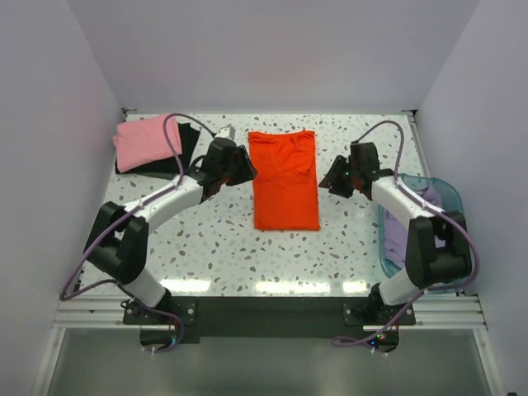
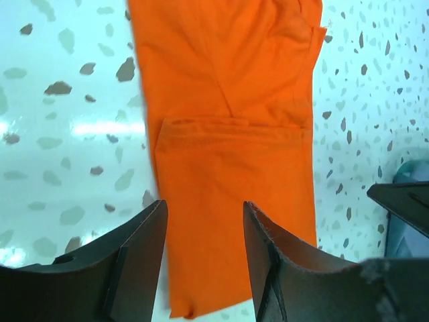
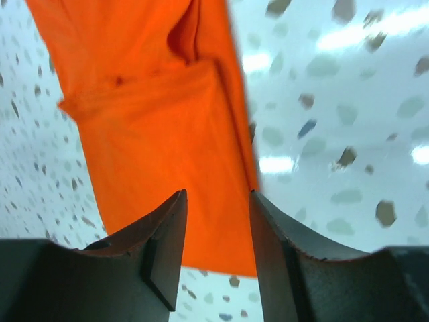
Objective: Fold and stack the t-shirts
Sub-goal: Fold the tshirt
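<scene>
Four t-shirts in view from the top camera; the orange-red t-shirt [image 1: 285, 181] lies at the middle of the speckled tabletop [image 1: 214, 247], folded into a long strip running 12 to 6 o'clock, its 12 o'clock end a little wider with creases at the 1 o'clock corner; its 6 o'clock edge lies straight and flat.

Left claw [image 2: 204, 206] hangs at the strip's 9 o'clock edge, toward the upper half; in my left wrist view its fingers stand apart with nothing between them, the orange cloth lying flat below the gap; a folded hem crosses the cloth just beyond the tips.

Right claw [image 3: 218, 194] sits at the strip's 3 o'clock edge, just beside it; fingers apart here too, nothing pinched; the cloth's edge runs under the gap, bare tabletop to one side of it.

Pink t-shirt [image 1: 147, 142] is folded at the tabletop's 10 o'clock corner, resting on the black t-shirt [image 1: 190, 148], which shows along its 3 o'clock side and under its near edge.

Lavender t-shirt [image 1: 404, 235] lies crumpled in the blue basket [image 1: 450, 194] at the tabletop's 4 o'clock edge, partly hidden behind the right arm; well apart from the orange strip.
</scene>
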Robot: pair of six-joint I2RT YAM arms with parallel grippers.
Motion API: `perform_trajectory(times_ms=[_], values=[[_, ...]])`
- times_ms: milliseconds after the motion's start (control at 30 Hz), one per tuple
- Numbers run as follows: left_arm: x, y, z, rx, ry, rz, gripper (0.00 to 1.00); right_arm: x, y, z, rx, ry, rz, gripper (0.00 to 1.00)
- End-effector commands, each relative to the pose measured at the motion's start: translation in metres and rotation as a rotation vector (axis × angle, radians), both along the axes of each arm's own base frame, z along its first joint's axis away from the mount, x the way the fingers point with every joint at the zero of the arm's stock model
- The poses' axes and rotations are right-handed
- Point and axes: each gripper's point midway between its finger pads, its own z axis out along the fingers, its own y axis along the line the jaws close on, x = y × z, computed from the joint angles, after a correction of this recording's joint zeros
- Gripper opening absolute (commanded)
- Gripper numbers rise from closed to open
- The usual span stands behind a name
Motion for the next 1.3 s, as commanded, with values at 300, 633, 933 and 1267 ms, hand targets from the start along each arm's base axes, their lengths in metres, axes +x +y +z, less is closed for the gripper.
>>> perform_trajectory(times_ms=[300, 633, 933, 1267], values=[[-0.114, 0.003, -0.083, -0.044, 0.202, -0.040, 0.50, -0.095, 0.005, -0.038, -0.132, 0.072, 0.063, 0.51], [-0.119, -0.011, -0.092, -0.076, 0.194, -0.077, 0.42, -0.111, 0.025, -0.059, -0.116, 0.108, 0.091, 0.49], [-0.124, -0.011, -0.110, -0.030, 0.234, -0.085, 0.32, -0.113, 0.027, -0.067, -0.123, 0.121, 0.090, 0.43], [-0.121, -0.018, -0.114, -0.045, 0.224, -0.088, 0.34, -0.112, 0.029, -0.076, -0.116, 0.130, 0.089, 0.40]])
